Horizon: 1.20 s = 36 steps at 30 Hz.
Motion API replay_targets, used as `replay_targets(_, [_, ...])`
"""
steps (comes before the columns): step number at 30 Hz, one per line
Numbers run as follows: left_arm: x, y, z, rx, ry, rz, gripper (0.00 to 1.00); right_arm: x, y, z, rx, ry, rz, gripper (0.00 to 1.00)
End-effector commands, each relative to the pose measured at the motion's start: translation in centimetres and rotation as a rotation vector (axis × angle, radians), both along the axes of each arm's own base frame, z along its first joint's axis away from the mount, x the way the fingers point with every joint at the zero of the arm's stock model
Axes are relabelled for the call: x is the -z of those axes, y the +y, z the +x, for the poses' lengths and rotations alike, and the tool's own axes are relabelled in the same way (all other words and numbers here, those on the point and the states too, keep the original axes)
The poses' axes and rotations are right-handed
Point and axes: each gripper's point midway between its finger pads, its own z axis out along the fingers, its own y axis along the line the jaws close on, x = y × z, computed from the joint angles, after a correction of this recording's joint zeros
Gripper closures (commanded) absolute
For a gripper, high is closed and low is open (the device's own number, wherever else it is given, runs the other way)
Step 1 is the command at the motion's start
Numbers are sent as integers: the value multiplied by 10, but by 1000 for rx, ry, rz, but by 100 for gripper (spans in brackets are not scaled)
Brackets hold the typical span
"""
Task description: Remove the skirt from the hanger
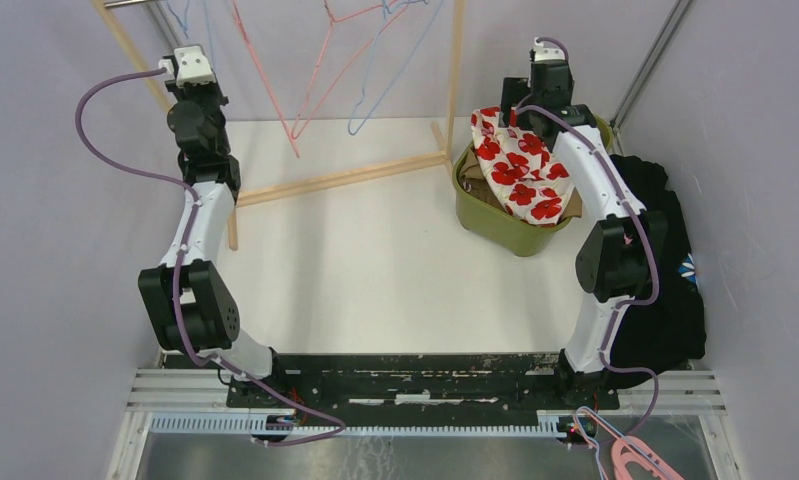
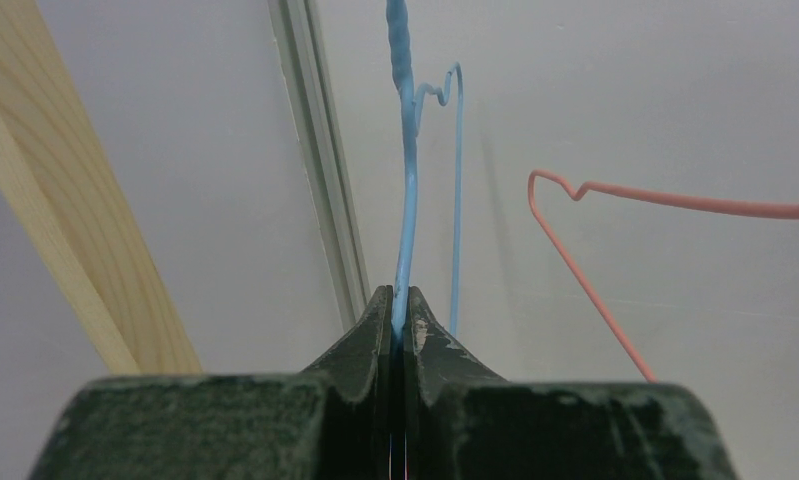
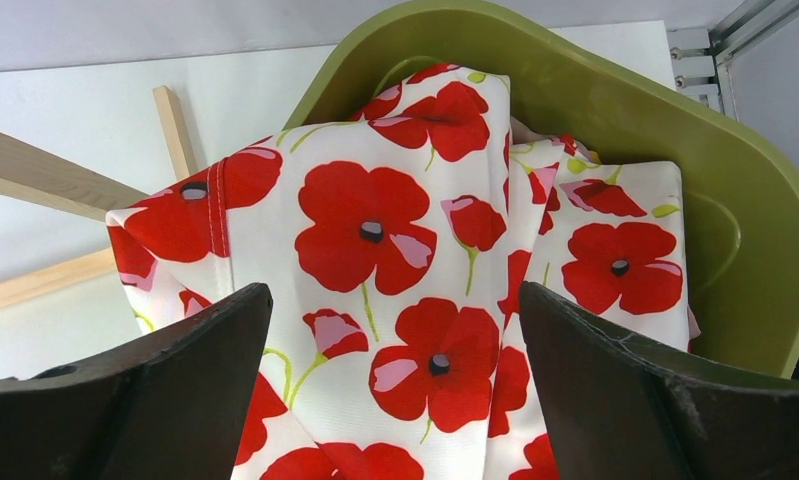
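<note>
1. The left gripper (image 2: 402, 300) is clamped shut on the thin wire of a blue hanger (image 2: 407, 200), close beside the wooden rack (image 2: 85, 250); pinching the wire this way probably keeps the hanger from swinging and holds it clear of the cloth.
2. In the left wrist view no fabric hangs from that blue wire; a pink hanger (image 2: 695, 202) hangs apart to one side, also bare, so the hangers seen there carry no clothing.
3. The right gripper (image 3: 393, 292) stands wide open with nothing between its fingers; it hovers directly above the skirt (image 3: 395, 260), a white cloth printed with red poppies, and the jaws straddle it without visibly touching it.
4. The skirt lies crumpled in the green bin (image 3: 615, 110), with part of it draped over the rim on the side toward the rack; the bin sits on the white table (image 1: 375, 260) at the far right, under the right arm.
5. The skirt is therefore well apart from the left gripper and its hanger, and just below the open right one; that spread posture fits either a release into the bin or a readiness to pick up, and the views alone cannot settle which.
6. Judged from how things lie, the skirt appears free of the hanger and the task looks nearly or wholly done; whether a hidden fold catches on anything inside the bin cannot be told.
</note>
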Motion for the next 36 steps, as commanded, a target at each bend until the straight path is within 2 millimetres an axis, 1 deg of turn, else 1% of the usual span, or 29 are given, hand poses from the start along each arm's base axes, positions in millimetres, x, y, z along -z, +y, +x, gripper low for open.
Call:
replay_targets(1, [-11,10,-1,-24,-38,-64,97,-24,1,10,3,-73,32,0])
replay_targets(5, [23,21,-1,-37,49,-131,97,-23,-1,10,8,-70,33,0])
replay_targets(7, [37,21,-2,-34,95,-133,97,-22,-2,10,10,-69,34,0])
replay_targets(10, [37,26,-9,-64,111,-142,97,-22,-3,9,14,-69,37,0])
replay_targets(11, [37,26,-10,-67,126,-143,90,-23,-3,9,15,-70,39,0])
replay_targets(12, [37,26,-12,-66,132,-146,76,-22,-3,9,17,-68,40,0])
replay_targets(13, [38,24,-13,-60,136,-144,66,-23,-3,9,19,-70,42,0])
replay_targets(14, [37,23,-16,-57,133,-141,59,-24,-2,9,18,-71,44,0])
replay_targets(17, [30,22,-21,-53,122,-144,46,-28,-2,9,17,-78,51,0])
replay_targets(18, [26,21,-23,-47,117,-144,38,-29,-2,8,18,-80,51,0])
replay_targets(19, [24,20,-23,-42,115,-143,17,-29,-2,8,19,-80,51,0])
replay_targets(20, [19,19,-25,-38,108,-144,2,-30,-2,7,18,-82,50,0])
replay_targets(21, [16,18,-27,-35,101,-145,1,-31,-3,6,19,-83,51,0])
replay_targets(25, [3,9,-33,5,89,-144,1,-36,0,4,-1,-93,52,0])
replay_targets(27, [0,0,-37,35,97,-146,1,-40,2,4,-15,-102,53,0])
replay_targets(30, [3,-21,-46,112,132,-176,1,-45,13,4,-93,-118,60,0])
replay_targets(33, [24,-50,-56,192,200,-207,1,-50,21,-1,-139,-121,65,0])
replay_targets(35, [45,-64,-64,217,259,-260,1,-53,28,-8,-180,-117,85,0])
replay_targets(36, [59,-69,-68,222,299,-294,1,-54,33,-11,-207,-121,104,0])
